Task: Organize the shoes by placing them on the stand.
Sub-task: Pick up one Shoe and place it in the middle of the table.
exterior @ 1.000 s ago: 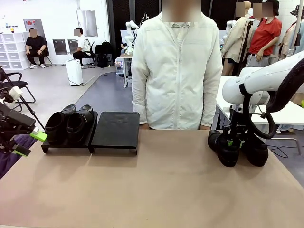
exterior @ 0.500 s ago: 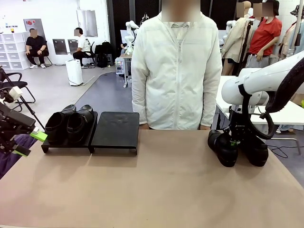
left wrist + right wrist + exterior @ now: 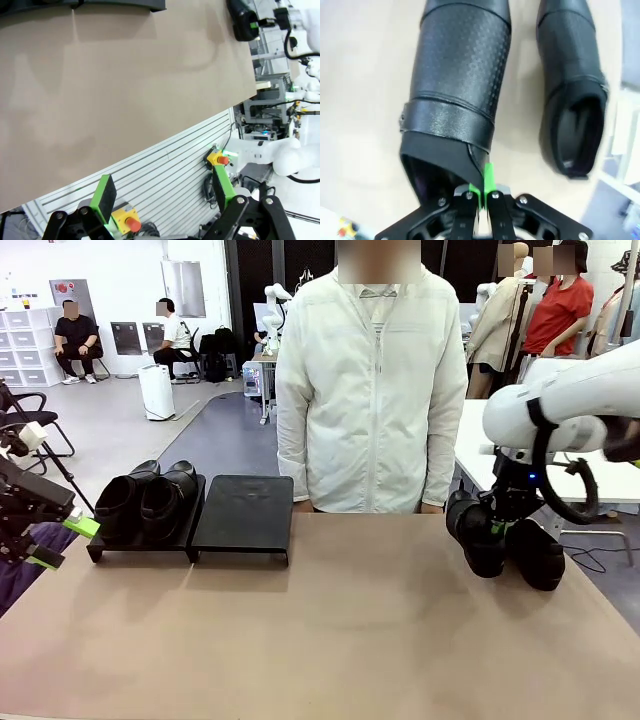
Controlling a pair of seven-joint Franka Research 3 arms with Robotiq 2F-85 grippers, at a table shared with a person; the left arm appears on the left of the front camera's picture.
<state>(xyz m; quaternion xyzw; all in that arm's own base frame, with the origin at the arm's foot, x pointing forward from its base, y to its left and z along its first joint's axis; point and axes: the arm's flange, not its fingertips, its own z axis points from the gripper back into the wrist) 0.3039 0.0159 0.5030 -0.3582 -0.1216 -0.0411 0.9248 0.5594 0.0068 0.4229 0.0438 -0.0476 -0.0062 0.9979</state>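
Note:
Two black loafers [image 3: 150,502] sit side by side on the left panel of the low black stand [image 3: 243,510]; its right panel is bare. At the table's right, my right gripper [image 3: 498,524] is shut on the rim of a third shoe [image 3: 478,532], which hangs tilted just above the table. In the right wrist view the green pads [image 3: 487,181] pinch that shoe's [image 3: 455,85] side wall at its opening. The fourth shoe [image 3: 536,554] lies on the table beside it [image 3: 572,95]. My left gripper [image 3: 63,542] hangs open off the table's left edge, its pads [image 3: 106,192] wide apart.
A person in a white jacket [image 3: 372,380] stands at the far edge, behind the middle of the table. The brown tabletop [image 3: 320,630] stretches between the stand and the shoes. The left wrist view shows the table's edge [image 3: 150,145] and equipment below.
My right gripper has shut on the shoe's rim and lifted it a little off the table, tilting it. The left arm has stayed put.

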